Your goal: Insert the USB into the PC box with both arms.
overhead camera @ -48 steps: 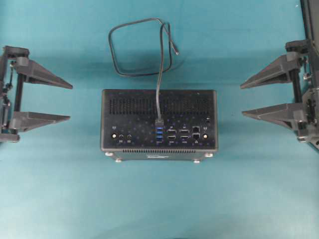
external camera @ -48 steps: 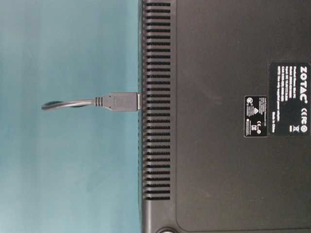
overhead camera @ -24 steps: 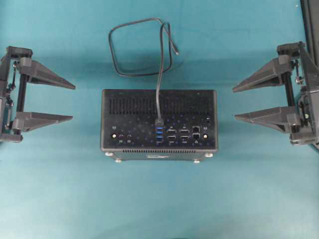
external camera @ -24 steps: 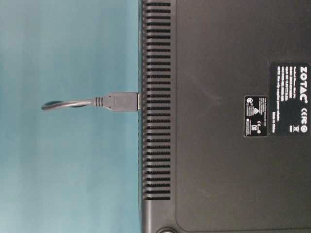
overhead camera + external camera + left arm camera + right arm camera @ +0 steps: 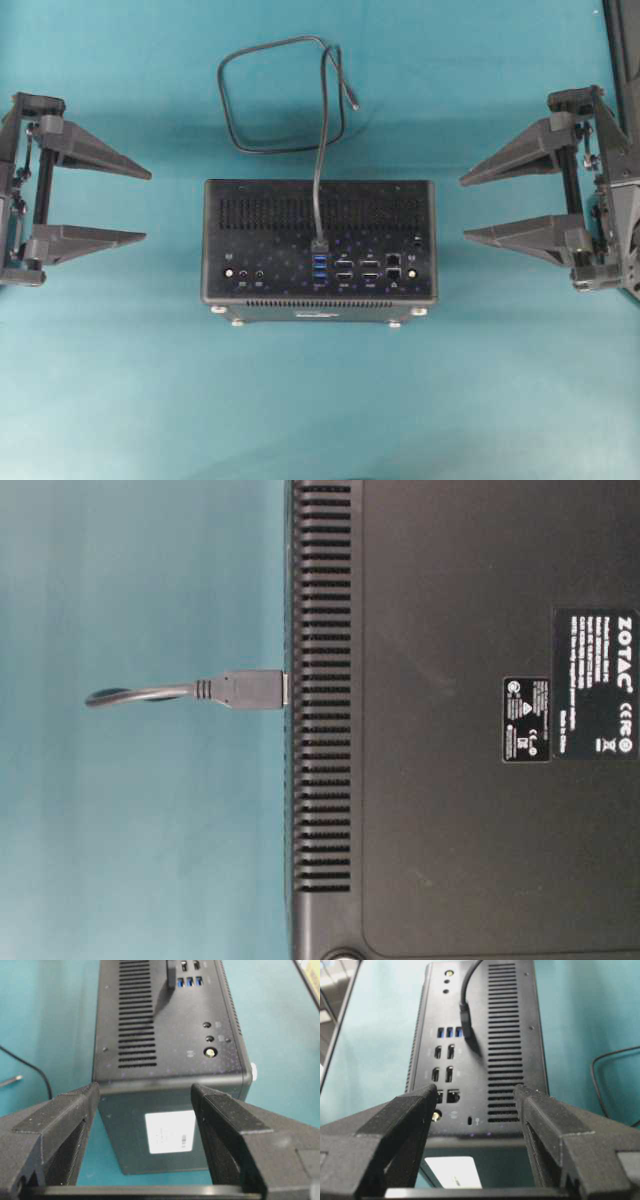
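USB looks seated already; both my grippers empty, jaws wide apart.
Risk: my right gripper [image 5: 465, 208] nudges the flat black vented PC box [image 5: 260, 262] at worktop centre and tugs the thin black USB cable's plug [image 5: 320, 243] loose. Left gripper [image 5: 148, 205] is well apart, near the left edge.

The table [image 5: 120, 380] is covered in plain teal, and the black PC box [image 5: 319, 242] sits on it, with the loop of the thin black USB [image 5: 282, 98] cable lying flat on the teal just behind the box.
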Tool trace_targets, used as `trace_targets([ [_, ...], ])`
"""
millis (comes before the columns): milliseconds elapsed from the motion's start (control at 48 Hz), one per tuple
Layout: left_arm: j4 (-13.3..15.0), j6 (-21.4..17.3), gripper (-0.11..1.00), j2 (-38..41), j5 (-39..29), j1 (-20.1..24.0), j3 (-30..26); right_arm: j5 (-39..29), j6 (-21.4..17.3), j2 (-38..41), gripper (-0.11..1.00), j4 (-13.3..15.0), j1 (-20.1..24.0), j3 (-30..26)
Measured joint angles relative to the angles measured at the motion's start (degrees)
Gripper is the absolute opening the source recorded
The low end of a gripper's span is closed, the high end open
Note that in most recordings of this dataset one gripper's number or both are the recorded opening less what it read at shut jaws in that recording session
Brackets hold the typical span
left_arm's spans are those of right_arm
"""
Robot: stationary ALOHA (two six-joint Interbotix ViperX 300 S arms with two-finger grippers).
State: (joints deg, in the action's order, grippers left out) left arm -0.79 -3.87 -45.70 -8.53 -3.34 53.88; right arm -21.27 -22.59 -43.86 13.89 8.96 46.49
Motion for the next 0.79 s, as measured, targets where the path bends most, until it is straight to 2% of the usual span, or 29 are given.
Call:
trace_targets([
  [480, 0.0, 0.1, 0.75, 0.0, 0.0, 0.0, 0.0, 0.1, 0.1, 0.1, 0.71, 0.0, 0.0, 0.0],
  [792, 0.0, 0.4, 0.75, -0.1, 0.0, 0.0, 0.3, 0.0, 0.0, -0.3, 0.71, 0.1, 0.0, 2.2],
])
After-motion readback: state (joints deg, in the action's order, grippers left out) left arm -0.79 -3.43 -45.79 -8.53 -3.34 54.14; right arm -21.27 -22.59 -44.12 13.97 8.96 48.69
